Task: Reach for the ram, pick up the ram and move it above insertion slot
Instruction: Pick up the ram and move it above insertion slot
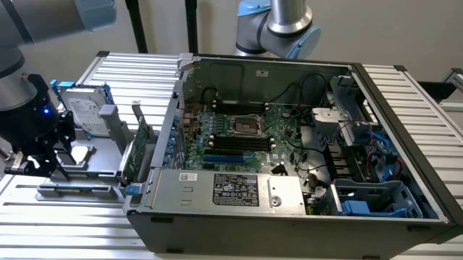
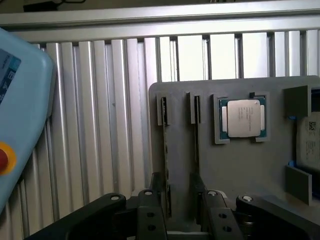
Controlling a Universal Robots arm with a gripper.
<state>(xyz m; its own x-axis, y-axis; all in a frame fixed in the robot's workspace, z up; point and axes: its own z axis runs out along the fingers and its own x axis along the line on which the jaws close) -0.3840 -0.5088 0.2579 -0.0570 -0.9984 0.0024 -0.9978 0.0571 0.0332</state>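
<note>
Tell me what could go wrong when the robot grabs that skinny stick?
Maybe these:
1. The ram and a second thin stick stand side by side in the grey holder, so the gripper might nudge or catch the wrong one.
2. The processor chip lies close beside them on that holder and might get bumped.

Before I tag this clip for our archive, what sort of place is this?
Probably a robot PC-assembly workbench: an open computer case with its motherboard exposed, and a parts fixture holding a CPU.
</note>
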